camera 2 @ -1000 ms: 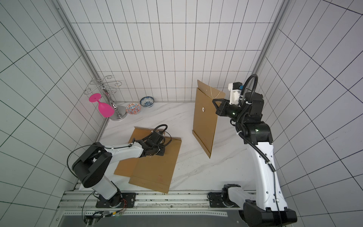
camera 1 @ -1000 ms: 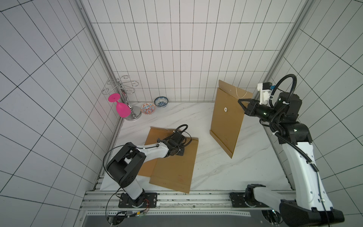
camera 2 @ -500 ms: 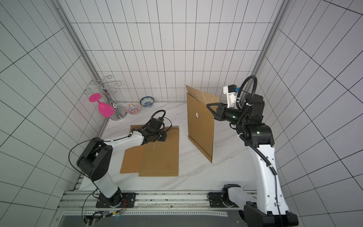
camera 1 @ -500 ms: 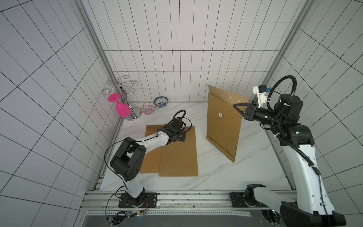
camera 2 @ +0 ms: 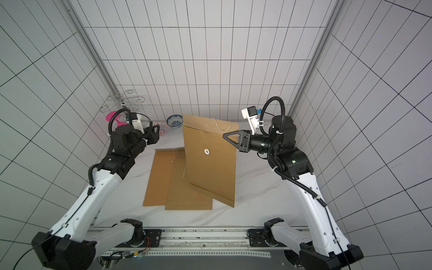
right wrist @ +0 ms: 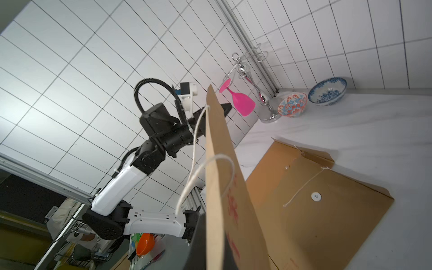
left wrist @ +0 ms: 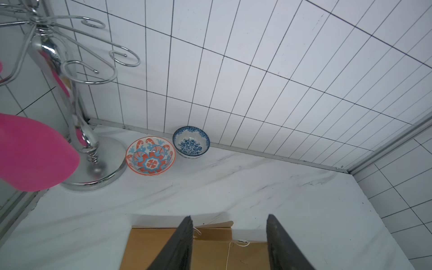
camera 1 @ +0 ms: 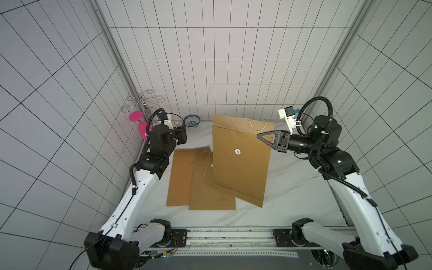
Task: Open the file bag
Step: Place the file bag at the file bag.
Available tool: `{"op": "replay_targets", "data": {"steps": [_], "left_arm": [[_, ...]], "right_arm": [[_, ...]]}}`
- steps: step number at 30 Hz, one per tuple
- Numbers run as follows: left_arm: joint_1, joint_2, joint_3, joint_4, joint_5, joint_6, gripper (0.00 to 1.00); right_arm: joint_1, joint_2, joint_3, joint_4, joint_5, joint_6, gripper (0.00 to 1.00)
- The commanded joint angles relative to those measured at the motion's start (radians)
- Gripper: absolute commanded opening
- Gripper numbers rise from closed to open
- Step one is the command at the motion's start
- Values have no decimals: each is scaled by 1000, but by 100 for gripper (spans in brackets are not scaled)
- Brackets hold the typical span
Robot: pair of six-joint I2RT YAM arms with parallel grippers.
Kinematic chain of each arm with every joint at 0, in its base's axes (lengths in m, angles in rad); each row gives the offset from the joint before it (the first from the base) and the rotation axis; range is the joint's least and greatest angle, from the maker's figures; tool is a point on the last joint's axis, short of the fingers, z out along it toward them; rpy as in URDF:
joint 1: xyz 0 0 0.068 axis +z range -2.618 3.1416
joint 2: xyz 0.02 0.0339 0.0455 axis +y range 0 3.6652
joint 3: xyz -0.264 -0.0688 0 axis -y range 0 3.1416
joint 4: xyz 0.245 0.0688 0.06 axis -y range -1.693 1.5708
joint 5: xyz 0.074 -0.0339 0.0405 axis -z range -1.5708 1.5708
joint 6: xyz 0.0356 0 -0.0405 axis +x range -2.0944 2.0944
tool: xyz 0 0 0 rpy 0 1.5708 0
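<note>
A brown file bag (camera 1: 240,168) (camera 2: 210,168) hangs upright in the air above the white table. Its top flap is lifted and its white string (camera 1: 256,126) hangs loose near the round button (camera 1: 237,151). My right gripper (camera 1: 259,136) (camera 2: 225,135) is shut on the bag's right edge near the top; in the right wrist view the jaws (right wrist: 216,252) pinch that edge. My left gripper (left wrist: 229,218) (camera 1: 181,136) hovers open and empty over the far ends of two more brown file bags (camera 1: 180,177) (left wrist: 149,247) lying flat.
A chrome glass rack (camera 1: 145,105) with a hanging pink goblet (camera 1: 140,126) stands at the back left corner. Beside it are a red patterned bowl (left wrist: 150,155) and a blue patterned bowl (left wrist: 191,142). Tiled walls close three sides.
My left gripper has let go of the flat bags, opened and risen toward the back left. The flat bags now lie straighter. My right gripper has swung the upright bag leftward, its face toward the camera.
</note>
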Motion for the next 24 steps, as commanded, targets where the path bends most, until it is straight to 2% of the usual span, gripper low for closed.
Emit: {"op": "replay_targets", "data": {"steps": [1, 5, 13, 18, 24], "left_arm": [[6, -14, 7, -60, 38, 15, 53], [6, -26, -19, -64, 62, 3, 53], [5, -37, -33, -82, 73, 9, 54], [6, -40, -44, -84, 77, 19, 55], [6, -35, -62, -78, 94, 24, 57]], "right_arm": [[-60, 128, -157, 2, -29, -17, 0], [-108, 326, -228, -44, 5, -170, 0], [-128, 608, -91, -141, 89, -366, 0], [-133, 672, -45, -156, 110, -409, 0], [-148, 679, 0, -155, 107, -458, 0]]}}
